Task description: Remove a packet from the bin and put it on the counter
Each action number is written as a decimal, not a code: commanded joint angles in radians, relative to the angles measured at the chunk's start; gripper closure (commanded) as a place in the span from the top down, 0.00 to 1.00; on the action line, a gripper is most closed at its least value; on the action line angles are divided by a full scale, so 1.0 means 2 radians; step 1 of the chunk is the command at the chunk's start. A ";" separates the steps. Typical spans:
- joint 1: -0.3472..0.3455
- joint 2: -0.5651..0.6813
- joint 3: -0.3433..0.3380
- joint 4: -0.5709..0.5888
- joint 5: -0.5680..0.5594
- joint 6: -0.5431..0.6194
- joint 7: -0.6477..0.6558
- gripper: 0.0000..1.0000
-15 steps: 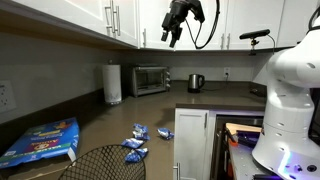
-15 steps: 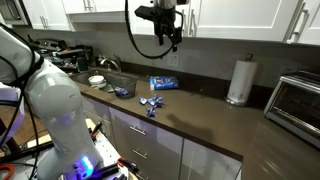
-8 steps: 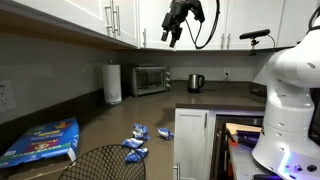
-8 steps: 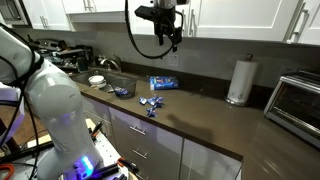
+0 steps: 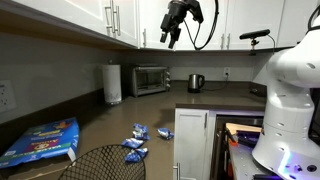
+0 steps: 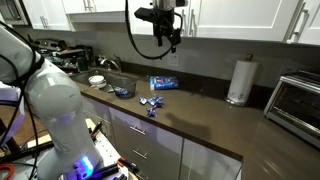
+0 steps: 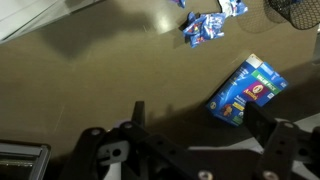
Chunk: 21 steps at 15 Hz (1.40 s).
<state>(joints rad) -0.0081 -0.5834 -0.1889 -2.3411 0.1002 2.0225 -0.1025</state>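
Note:
My gripper [image 5: 172, 38] hangs high above the counter [image 5: 105, 125], near the upper cabinets, also in the other exterior view [image 6: 168, 38]. In the wrist view the gripper [image 7: 198, 120] is open and empty, its two dark fingers wide apart. The black wire-mesh bin [image 5: 100, 163] stands at the counter's near end; it also shows in an exterior view [image 6: 120, 86] and at the top right of the wrist view [image 7: 298, 10]. Several small blue packets [image 5: 135, 141] lie loose on the counter beside it [image 6: 152, 105] [image 7: 205, 28]. Blue packets can be seen inside the bin.
A flat blue printed box [image 5: 42, 142] [image 6: 163, 82] [image 7: 247, 90] lies on the counter. A paper towel roll [image 5: 113, 83] [image 6: 238, 80], a toaster oven [image 5: 150, 78] and a kettle [image 5: 196, 82] stand at the back. A white robot base [image 5: 290, 156] is close by.

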 commanded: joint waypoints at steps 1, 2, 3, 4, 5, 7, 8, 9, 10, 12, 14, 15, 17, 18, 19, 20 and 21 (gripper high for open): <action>0.003 0.050 0.028 0.018 0.003 -0.004 -0.002 1.00; 0.007 0.061 0.031 0.022 0.006 -0.009 -0.008 1.00; 0.009 0.074 0.037 0.025 0.006 -0.006 -0.008 1.00; 0.016 0.086 0.040 0.027 0.013 -0.005 -0.013 1.00; 0.021 0.097 0.043 0.030 0.019 -0.006 -0.017 1.00; 0.031 0.118 0.056 0.037 0.018 -0.008 -0.019 1.00; 0.036 0.127 0.065 0.038 0.013 -0.007 -0.017 1.00; 0.040 0.134 0.078 0.036 0.006 0.001 -0.009 1.00; 0.045 0.139 0.086 0.037 0.006 0.001 -0.010 1.00; 0.058 0.152 0.105 0.032 0.009 0.011 -0.012 1.00; 0.071 0.166 0.122 0.029 0.016 0.024 -0.012 1.00; 0.078 0.173 0.129 0.028 0.021 0.031 -0.013 1.00; 0.092 0.189 0.140 0.030 0.031 0.032 -0.028 1.00; 0.082 0.174 0.138 0.026 0.018 0.024 -0.005 1.00; 0.087 0.181 0.143 0.026 0.019 0.026 -0.005 1.00; 0.090 0.185 0.146 0.026 0.020 0.027 -0.005 1.00; 0.091 0.188 0.147 0.026 0.020 0.027 -0.006 1.00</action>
<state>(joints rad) 0.1851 -0.2079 0.0938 -2.2914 0.1377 2.0797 -0.1129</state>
